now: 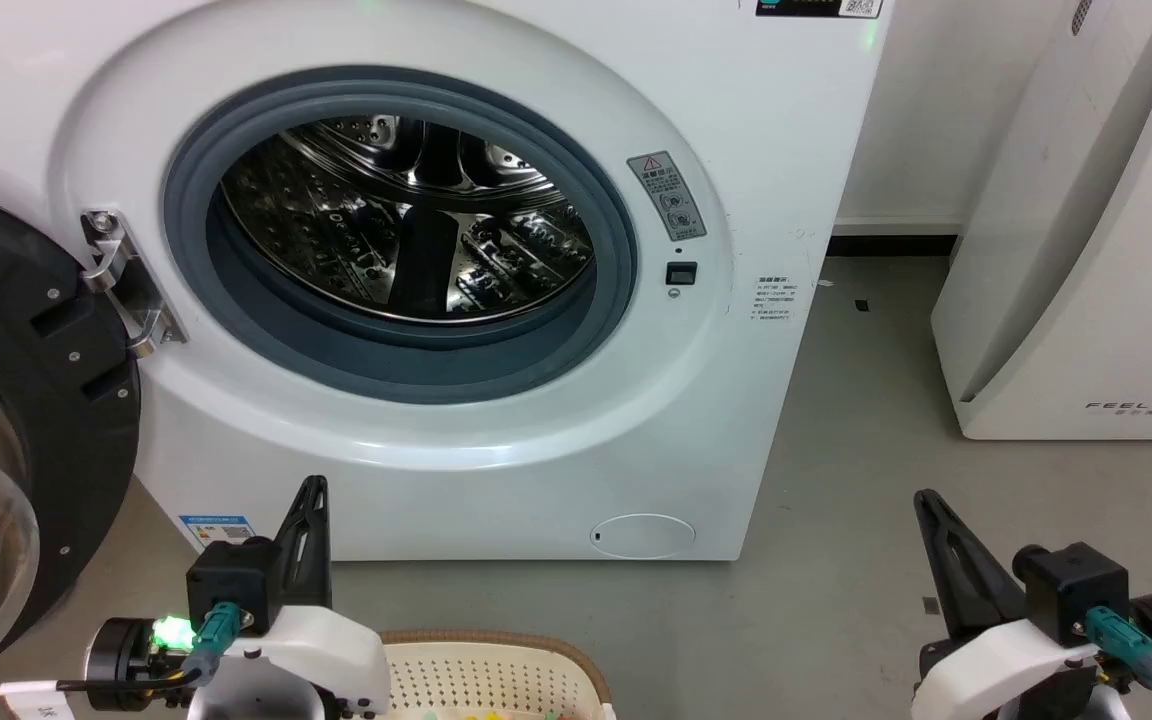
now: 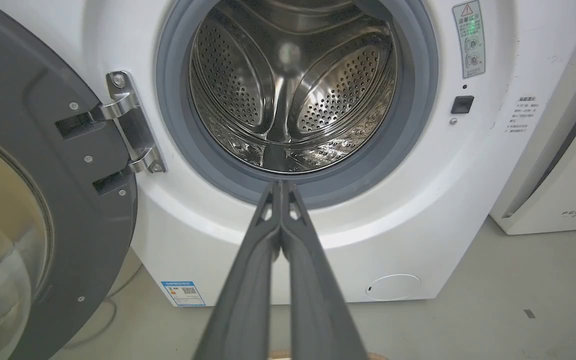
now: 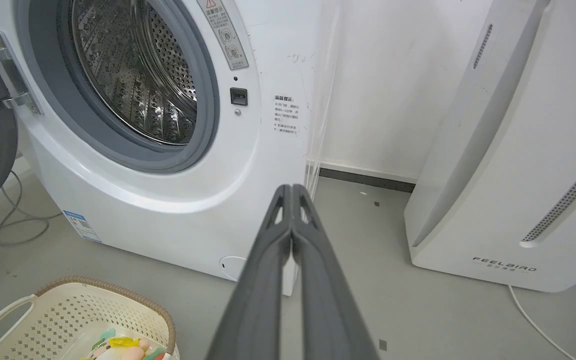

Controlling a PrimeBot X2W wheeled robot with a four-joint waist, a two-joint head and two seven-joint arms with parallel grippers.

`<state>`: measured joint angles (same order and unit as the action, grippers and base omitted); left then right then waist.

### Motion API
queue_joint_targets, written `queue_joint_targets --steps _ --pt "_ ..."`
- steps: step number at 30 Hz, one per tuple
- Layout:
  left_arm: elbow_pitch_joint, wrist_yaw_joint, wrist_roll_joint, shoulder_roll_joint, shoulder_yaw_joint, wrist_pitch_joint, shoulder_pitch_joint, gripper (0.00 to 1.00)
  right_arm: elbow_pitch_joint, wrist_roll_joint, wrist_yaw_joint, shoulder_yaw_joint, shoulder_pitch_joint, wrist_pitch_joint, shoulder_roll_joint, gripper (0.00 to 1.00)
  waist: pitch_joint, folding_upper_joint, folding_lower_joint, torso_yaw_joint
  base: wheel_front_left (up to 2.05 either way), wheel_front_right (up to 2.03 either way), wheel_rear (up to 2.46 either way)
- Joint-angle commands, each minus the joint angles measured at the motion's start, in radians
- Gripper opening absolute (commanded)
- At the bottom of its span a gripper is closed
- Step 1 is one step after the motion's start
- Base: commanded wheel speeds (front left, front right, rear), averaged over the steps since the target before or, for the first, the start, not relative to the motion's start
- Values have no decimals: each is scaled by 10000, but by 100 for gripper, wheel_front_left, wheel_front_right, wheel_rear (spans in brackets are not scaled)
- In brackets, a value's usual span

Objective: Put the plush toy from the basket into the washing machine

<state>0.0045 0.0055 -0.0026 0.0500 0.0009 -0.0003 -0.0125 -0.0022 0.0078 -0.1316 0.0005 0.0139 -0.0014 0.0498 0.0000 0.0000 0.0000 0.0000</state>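
Note:
The white washing machine (image 1: 496, 440) stands ahead with its porthole door (image 1: 6, 420) swung open to the left and its steel drum (image 1: 406, 220) bare. The cream basket (image 1: 491, 670) sits on the floor at the bottom edge of the head view, between my arms. In the right wrist view the basket (image 3: 68, 315) holds the plush toy (image 3: 123, 347), of which yellow, peach and green parts peek out. My left gripper (image 2: 281, 186) is shut and points at the drum opening. My right gripper (image 3: 292, 190) is shut too, aimed at the machine's right corner. Neither holds anything.
A white slanted FEELBIRD appliance (image 1: 1086, 260) stands at the right against the wall. Grey floor (image 1: 856, 500) lies between it and the machine. A white cable (image 3: 533, 320) trails from the appliance. Loose cables (image 3: 8, 225) lie under the open door.

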Motion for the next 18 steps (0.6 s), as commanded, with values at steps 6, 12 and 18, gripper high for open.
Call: queue_joint_targets --steps 6,12,18 --pt "6 8 -4 0 3 -3 -1 100 -2 8 0 0 4 -3 0 100 1 0 0 0 0 0 0" --pt "72 108 -84 0 -36 -123 -31 100 -74 177 0 -63 10 -124 0 100 21 0 0 -2 0 0 0" --pt "189 175 -175 0 -96 -248 -84 100 -172 390 1 -133 17 -249 0 100 68 0 0 -8 0 0 0"
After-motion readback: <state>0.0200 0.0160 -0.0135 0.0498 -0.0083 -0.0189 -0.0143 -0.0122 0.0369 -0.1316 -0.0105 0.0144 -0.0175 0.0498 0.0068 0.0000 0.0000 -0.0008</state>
